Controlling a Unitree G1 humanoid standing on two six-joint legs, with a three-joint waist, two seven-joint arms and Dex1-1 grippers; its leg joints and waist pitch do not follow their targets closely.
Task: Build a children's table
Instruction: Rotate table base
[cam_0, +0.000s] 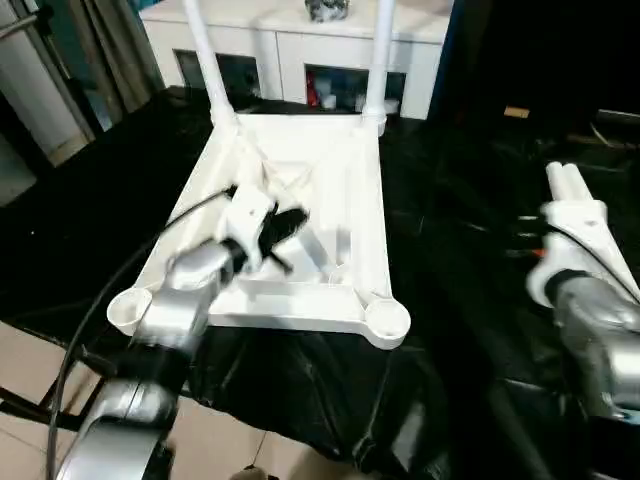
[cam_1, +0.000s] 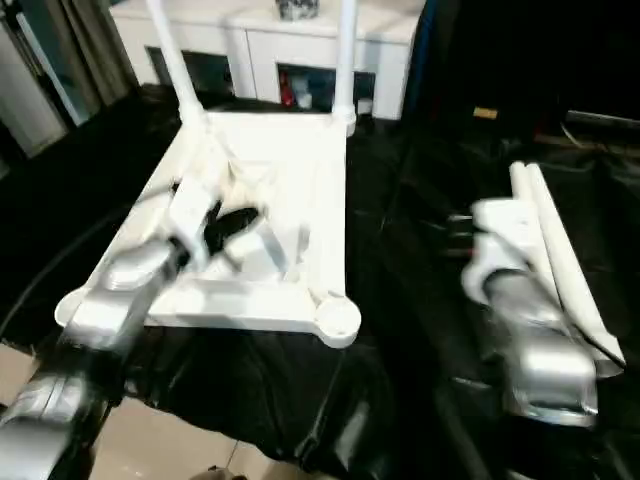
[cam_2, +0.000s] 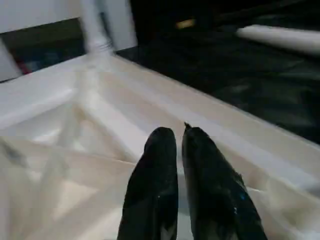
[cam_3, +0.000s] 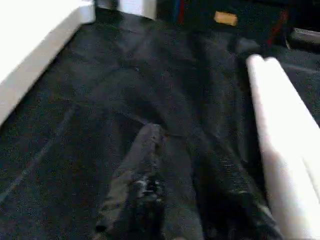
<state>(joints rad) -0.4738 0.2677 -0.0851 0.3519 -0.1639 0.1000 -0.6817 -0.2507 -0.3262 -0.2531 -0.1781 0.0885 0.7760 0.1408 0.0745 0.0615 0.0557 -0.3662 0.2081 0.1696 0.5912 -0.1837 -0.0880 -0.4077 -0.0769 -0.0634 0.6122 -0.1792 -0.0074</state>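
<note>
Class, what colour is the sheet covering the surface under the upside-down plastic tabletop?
Black; the crinkled sheet under the white tabletop shows best in the left eye view.

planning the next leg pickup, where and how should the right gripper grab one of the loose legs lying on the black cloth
Probably mid-length on the nearer loose leg, coming from above with the right gripper. The two tubes lie flat side by side on the black cloth, seemingly touching, so the fingers would likely straddle one across its round width, the inner one needing to wedge between them.

The right gripper (cam_3: 190, 165) is hovering over the black-covered counter (cam_3: 100, 100), its two dark fingers (cam_3: 137, 185) standing slightly apart. Two white legs (cam_3: 280, 130) are lying just beside it at three o'clock; the tabletop (cam_3: 35, 35) edge is showing at ten o'clock.
</note>
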